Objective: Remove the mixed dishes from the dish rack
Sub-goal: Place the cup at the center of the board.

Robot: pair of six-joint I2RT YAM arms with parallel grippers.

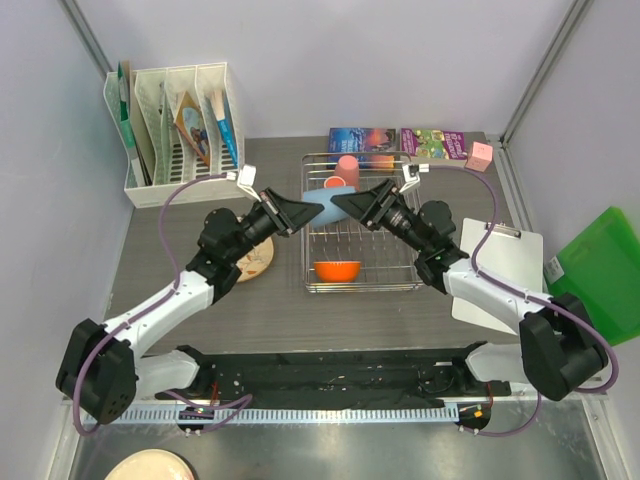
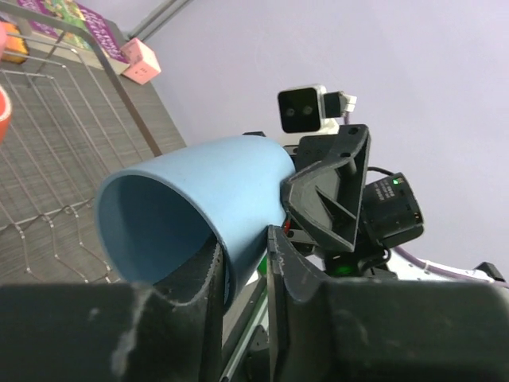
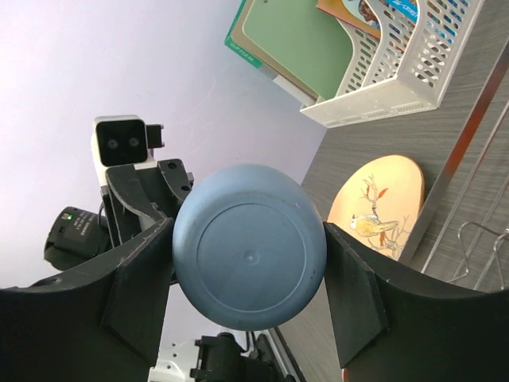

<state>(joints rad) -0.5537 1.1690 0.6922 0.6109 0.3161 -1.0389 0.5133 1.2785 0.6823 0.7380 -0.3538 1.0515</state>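
**Handover of blue cup above rack**

Position: blue cup (image 1: 332, 203) is held in the air over the far half of the rack (image 1: 360, 287), between the two arms. Its long axis lies roughly level, left to right. The open mouth faces the left arm and the flat base faces the right.

Left end effector (image 1: 308, 215): fingers (image 2: 208, 274) pinch the cup's rim, one inside the mouth and one outside, and the wall fills the gap between them.

Right end effector (image 1: 355, 205): fingers (image 3: 139, 274) are clamped across the cup body near the base, one on each side.

Both arms are at the cup, neither nearer. In my judgement the next move turns on the right letting go, so the left can draw the cup mouth-first toward its own side. The plate (image 1: 255, 262) lies there on the tabletop (image 1: 200, 330).

In the rack: pink cup (image 1: 347, 165) and bowl (image 1: 337, 270).

Writing: book covers (image 1: 362, 140) at the far edge are too small to read. The cup shows no label.
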